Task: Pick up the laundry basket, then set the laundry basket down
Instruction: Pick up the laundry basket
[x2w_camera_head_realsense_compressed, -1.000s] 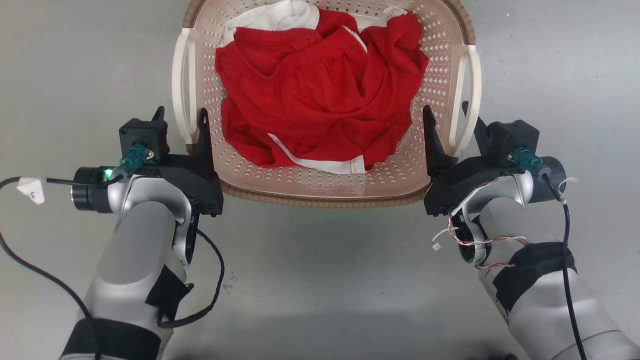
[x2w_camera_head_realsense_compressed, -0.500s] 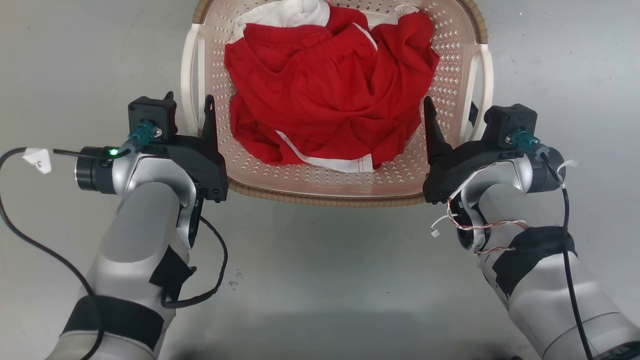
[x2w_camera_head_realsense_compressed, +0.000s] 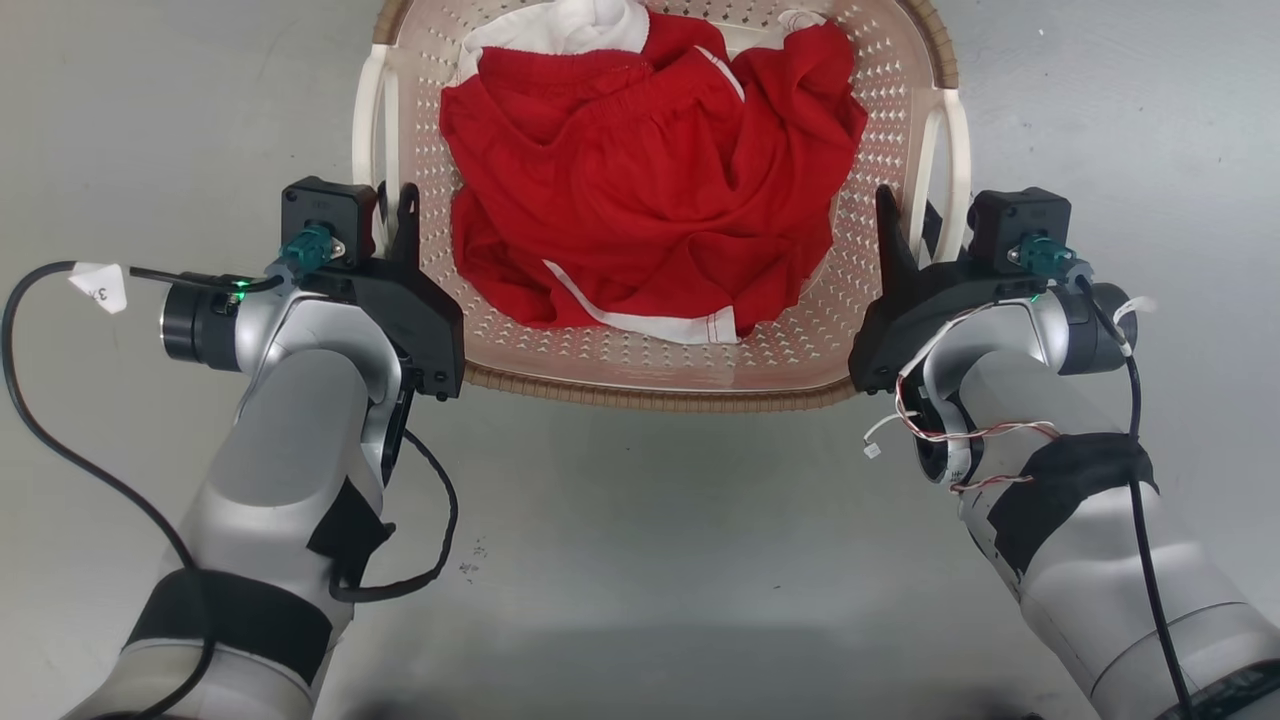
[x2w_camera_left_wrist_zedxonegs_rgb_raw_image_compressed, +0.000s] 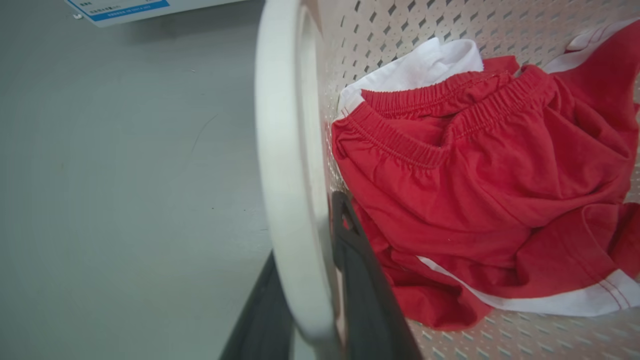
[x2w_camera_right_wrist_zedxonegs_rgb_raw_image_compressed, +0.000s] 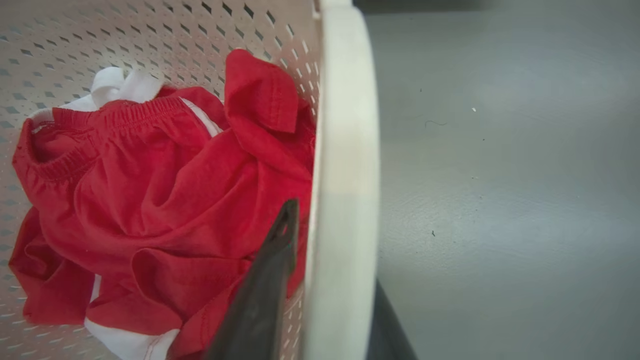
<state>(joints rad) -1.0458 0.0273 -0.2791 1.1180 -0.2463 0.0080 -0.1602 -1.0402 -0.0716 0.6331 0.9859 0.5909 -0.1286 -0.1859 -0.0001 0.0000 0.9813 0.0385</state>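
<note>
The grasp looks made, the lift not clearly begun. The laundry basket (x2w_camera_head_realsense_compressed: 620, 350), holding red shorts (x2w_camera_head_realsense_compressed: 640, 190), sits over the grey floor (x2w_camera_head_realsense_compressed: 640, 560) ahead. The left tool (x2w_camera_head_realsense_compressed: 392, 225) is clamped narrow on the left handle (x2w_camera_head_realsense_compressed: 365, 140), and the right tool (x2w_camera_head_realsense_compressed: 912, 235) on the right handle (x2w_camera_head_realsense_compressed: 962, 140). Lifting and setting down remain. A second ago both tools straddled the handles with their fingers spread wider.
</note>
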